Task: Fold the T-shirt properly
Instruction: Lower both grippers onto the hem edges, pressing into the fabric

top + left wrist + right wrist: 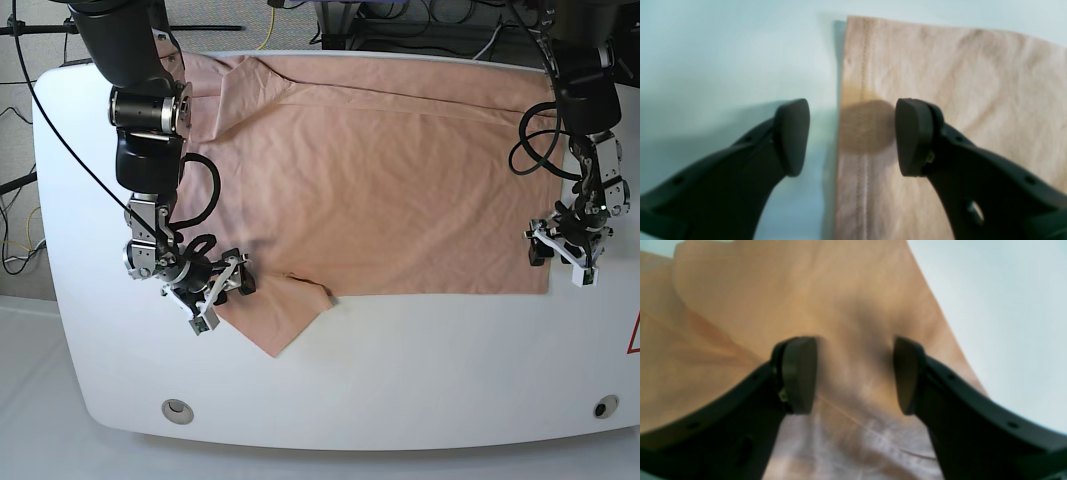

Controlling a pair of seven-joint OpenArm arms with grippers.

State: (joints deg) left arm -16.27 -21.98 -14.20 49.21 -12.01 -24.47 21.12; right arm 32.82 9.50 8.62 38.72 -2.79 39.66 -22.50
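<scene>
T-shirt (390,180) flat on table (400,370), far edge hidden, sleeve view blurred — left fingers (852,136), right fingers (853,375) wide, empty.

T-shirt (400,180) — matt, wrinkled cloth; table (420,370) — smooth, probably faintly glossy.

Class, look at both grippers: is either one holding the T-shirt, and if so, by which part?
Neither. Both grippers are open: the left gripper straddles the T-shirt hem edge, the right gripper is over a sleeve.
</scene>
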